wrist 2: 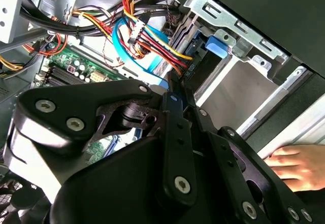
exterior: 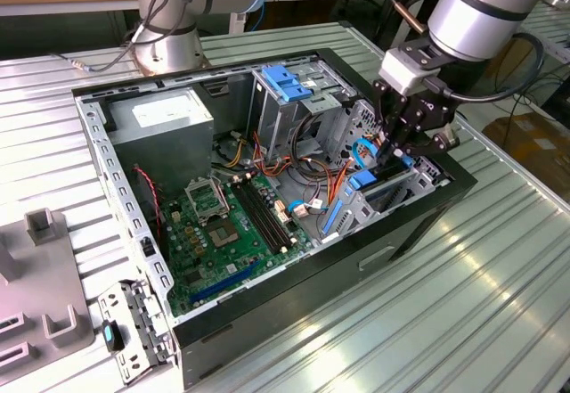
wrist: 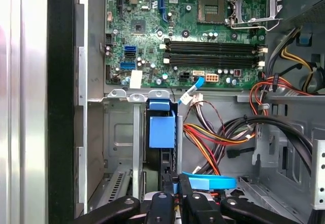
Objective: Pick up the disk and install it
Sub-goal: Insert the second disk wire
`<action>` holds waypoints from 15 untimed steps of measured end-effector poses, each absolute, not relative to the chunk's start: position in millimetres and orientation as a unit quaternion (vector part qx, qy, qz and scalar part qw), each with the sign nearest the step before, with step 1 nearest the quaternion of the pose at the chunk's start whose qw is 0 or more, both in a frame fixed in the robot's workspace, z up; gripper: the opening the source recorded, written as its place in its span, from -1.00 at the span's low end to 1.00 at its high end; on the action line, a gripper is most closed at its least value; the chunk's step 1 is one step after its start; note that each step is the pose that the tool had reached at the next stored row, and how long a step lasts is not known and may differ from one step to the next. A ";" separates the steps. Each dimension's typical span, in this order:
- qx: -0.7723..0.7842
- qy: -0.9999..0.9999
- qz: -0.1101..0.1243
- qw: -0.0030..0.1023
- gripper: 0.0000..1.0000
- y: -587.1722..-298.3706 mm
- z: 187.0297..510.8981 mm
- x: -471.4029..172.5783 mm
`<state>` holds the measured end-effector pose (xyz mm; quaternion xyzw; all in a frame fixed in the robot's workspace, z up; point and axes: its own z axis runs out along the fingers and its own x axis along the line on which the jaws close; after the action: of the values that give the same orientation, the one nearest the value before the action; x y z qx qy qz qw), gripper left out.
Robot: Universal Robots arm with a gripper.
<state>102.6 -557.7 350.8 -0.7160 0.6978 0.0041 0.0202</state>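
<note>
Disk (wrist: pixel 163 132) edge-on in bay slot, end effector (wrist: pixel 175 193) above, cables (wrist: pixel 218 137) just beside

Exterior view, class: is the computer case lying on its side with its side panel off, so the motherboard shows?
Yes: the computer case lies open on the table, and its green motherboard faces up.

Bright, even overhead light here. Glare streaks gleam on the ribbed bench (exterior: pixel 499 277) beside the black computer case (exterior: pixel 294 308), whose interior sits in soft shadow. In the second wrist view the hand (wrist 2: pixel 172 89) looms dark, softly blurred against sharper cables (wrist 2: pixel 147 36).
</note>
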 end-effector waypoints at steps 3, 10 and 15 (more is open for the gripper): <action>-0.716 0.698 0.006 0.022 -0.68 -558.6 350.9 102.6; -0.716 0.698 0.013 0.029 -0.68 -565.1 348.9 102.6; -0.716 0.698 0.014 0.030 -0.68 -565.2 346.1 103.0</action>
<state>103.0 -565.2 346.1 -0.7156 0.6977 0.0142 0.0298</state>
